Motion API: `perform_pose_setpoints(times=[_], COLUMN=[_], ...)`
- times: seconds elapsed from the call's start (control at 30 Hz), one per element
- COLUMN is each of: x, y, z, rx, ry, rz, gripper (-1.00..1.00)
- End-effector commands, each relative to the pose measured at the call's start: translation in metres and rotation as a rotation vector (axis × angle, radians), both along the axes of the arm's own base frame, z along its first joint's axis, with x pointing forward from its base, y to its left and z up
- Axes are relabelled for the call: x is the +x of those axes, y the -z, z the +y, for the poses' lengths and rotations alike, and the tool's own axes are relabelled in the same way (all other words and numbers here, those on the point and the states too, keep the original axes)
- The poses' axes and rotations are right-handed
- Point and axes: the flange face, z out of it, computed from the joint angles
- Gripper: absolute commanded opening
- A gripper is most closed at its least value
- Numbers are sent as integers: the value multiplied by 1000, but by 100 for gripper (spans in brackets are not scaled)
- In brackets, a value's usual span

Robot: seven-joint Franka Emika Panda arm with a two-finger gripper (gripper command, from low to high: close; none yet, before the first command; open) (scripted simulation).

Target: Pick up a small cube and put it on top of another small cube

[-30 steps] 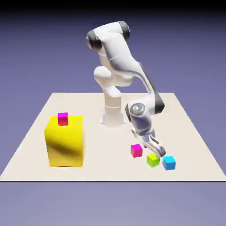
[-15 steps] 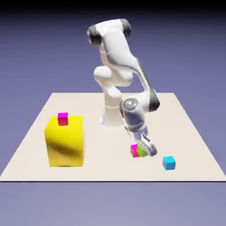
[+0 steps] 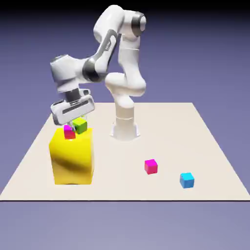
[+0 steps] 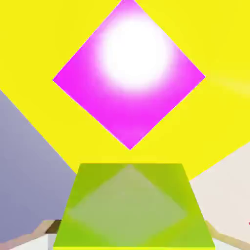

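The gripper is gripping the lime-green cube between its fingers, holding it over the big yellow block on the left. A magenta cube is sitting on top of that block, just left of the held cube in the exterior view, partly behind a fingertip. Farther right, the other magenta cube is resting on the table, with the cyan cube lying to its right and a little nearer. Neither is standing between the gripper and the yellow block.
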Motion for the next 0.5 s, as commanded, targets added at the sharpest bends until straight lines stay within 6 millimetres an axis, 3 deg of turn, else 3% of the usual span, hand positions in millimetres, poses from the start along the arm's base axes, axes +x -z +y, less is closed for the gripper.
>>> perform_pose_setpoints(times=[0.0,0.07,0.2,0.23,0.27,0.3,0.43,0.47], x=[-16,-24,-9,-9,-9,-9,-23,-24], y=[-13,-21,43,46,46,46,-18,-21], z=[-11,-15,-5,-4,-4,-4,-15,-15], rx=[18,28,28,28,28,28,28,28], ry=[63,93,93,93,93,93,93,93], rz=[-20,-32,-33,-32,-32,-32,-33,-32], gripper=[-100,-100,-100,-100,100,100,100,100])
